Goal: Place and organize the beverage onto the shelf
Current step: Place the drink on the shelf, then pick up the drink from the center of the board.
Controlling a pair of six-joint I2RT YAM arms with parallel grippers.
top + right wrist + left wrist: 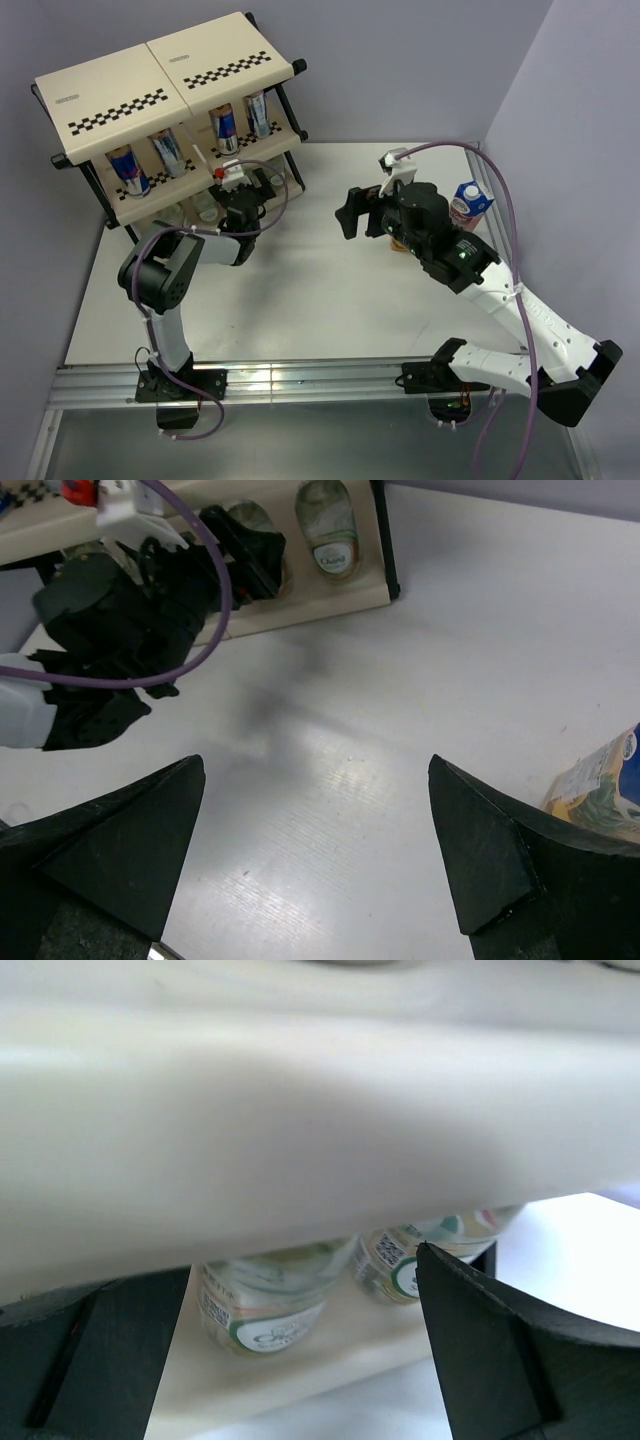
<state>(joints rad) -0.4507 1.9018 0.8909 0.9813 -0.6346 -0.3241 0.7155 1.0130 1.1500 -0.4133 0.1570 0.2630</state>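
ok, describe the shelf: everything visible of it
The shelf stands at the far left corner of the table. It has cream panels on a black tubular frame, with two panels side by side on top, each carrying a black-and-white checkered strip. Its middle tier holds four cans, and its lowest tier holds clear bottles. The left claw, open, sits at the lowest tier's front lip. Whether it touches the shelf cannot be told.

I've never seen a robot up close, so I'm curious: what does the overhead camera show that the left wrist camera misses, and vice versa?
Only overhead: four cans on the shelf's middle tier, a carton on the table, the right gripper. Only wrist: green labels on two bottles, beyond the left gripper's open fingers. Both: the cream shelf.
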